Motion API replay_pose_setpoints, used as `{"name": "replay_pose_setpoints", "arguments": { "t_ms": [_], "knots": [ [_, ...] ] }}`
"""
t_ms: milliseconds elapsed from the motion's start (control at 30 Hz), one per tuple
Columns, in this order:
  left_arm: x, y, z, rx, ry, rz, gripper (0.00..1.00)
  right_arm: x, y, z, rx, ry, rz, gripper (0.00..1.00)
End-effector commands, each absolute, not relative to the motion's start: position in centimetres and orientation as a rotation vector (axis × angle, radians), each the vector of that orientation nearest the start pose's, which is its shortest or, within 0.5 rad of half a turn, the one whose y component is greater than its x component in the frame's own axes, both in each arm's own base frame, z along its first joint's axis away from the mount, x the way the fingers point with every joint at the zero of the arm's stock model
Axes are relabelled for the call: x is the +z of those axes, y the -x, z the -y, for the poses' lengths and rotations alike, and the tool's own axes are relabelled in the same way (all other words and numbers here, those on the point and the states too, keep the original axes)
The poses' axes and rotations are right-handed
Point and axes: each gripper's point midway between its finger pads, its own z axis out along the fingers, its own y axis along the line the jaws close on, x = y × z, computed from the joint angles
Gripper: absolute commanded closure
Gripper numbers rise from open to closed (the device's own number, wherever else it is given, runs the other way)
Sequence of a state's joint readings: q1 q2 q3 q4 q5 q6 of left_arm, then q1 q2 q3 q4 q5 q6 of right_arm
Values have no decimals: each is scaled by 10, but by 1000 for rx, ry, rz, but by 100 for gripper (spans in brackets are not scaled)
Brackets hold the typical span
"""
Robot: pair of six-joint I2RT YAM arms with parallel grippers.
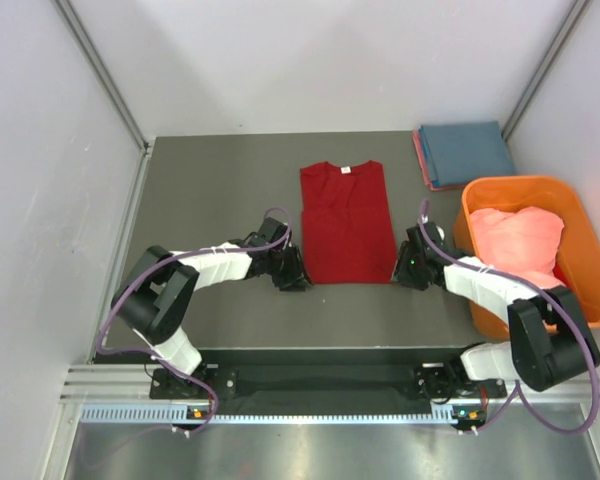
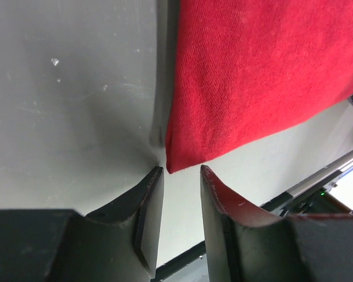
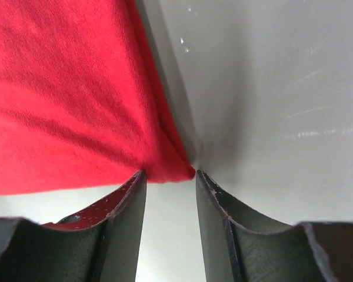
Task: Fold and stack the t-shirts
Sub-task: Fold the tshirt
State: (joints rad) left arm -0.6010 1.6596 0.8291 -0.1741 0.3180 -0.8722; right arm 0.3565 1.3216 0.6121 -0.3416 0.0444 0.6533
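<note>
My left gripper (image 2: pixel 181 170) has its fingers spread and nothing between them. The near left corner of the red t-shirt (image 1: pixel 346 222) lies flat on the table (image 1: pixel 220 200), just past the tips. My right gripper (image 3: pixel 169 173) is spread too, and the shirt's near right corner lies at its tips; I cannot tell if it is already inside.

The red shirt lies as a long, narrow rectangle. The folded blue t-shirt (image 1: pixel 466 150) is beyond its far right corner, and the orange tub (image 1: pixel 520 184) to its right holds the salmon-pink t-shirt (image 1: pixel 518 235).

I judge the step is to take both near corners and carry them to the collar. To do it well, I should slide one finger of each gripper under all layers – not only the top one – and close both together. Then I lift a little and keep the hem stretched between my grippers, so the fold comes straight.
</note>
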Motion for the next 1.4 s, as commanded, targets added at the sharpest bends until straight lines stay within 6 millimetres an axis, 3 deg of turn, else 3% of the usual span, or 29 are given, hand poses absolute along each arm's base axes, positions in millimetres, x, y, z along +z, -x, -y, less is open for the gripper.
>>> {"name": "replay_pose_setpoints", "arguments": {
  "t_ms": [0,133,200,267,333,567,800,967,1067,1100,1167,1300,1367],
  "knots": [
    [24,-258,272,-857,286,-2734,64,19,-260,-114,307,-431,-2596,60],
    [25,-262,273,-864,276,-2715,74,14,-259,-111,290,-441,-2602,63],
    [24,-263,274,-865,271,-2716,89,15,-259,-110,291,-438,-2596,70],
    [23,-263,273,-855,264,-2719,98,14,-258,-109,286,-435,-2593,87],
    [23,-264,273,-844,256,-2724,100,17,-258,-109,292,-424,-2583,100],
    [46,-263,265,-761,212,-2688,100,37,-250,-103,298,-388,-2535,100],
    [85,-255,258,-674,162,-2620,100,74,-242,-92,299,-383,-2434,100],
    [103,-242,260,-671,135,-2601,100,85,-229,-95,346,-381,-2434,100],
    [112,-233,251,-602,143,-2603,100,94,-218,-91,351,-392,-2423,100],
    [122,-230,252,-610,134,-2583,100,107,-217,-90,371,-395,-2383,100],
    [126,-224,245,-560,141,-2587,100,113,-209,-84,355,-418,-2377,100],
    [157,-217,253,-620,95,-2535,100,134,-203,-78,353,-431,-2338,100],
    [161,-217,255,-616,60,-2546,100,140,-205,-80,364,-412,-2323,100]
  ]
}}
